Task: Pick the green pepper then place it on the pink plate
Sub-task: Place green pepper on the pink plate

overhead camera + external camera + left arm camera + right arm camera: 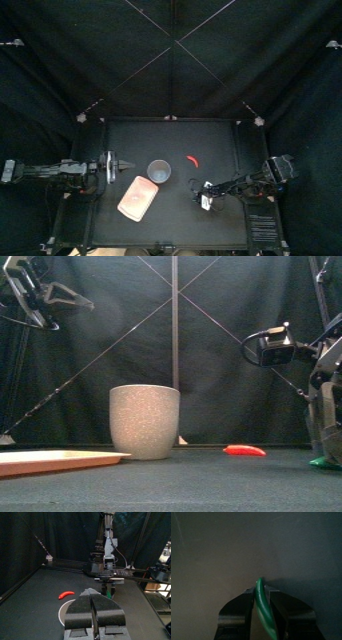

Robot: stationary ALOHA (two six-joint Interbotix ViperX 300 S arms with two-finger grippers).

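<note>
The jaws of the right gripper [262, 591] are closed narrowly on the pepper [264, 612], a thin green strip that stands on edge between them and pokes past the tips. In the front view you find the pepper low over the table [201, 481], under this gripper by the right edge. Whether it touches the surface cannot be told.

From above, this gripper sits toward the front right corner, and bare table runs from it to the front and right edges. The plate [138, 198] lies flat near the front edge, left of middle. Only bare table lies between the plate and the gripper.

Behind the plate the cup [160, 170] stands upright near the table's middle. The red chili [197, 160] lies just right of the cup, apart from it and behind the right gripper.

The jaws of the left gripper [93, 592] are pressed together and hold nothing. It is raised over the left edge, well apart from the plate and cup. Open table runs from the cup and chili to the back edge.
</note>
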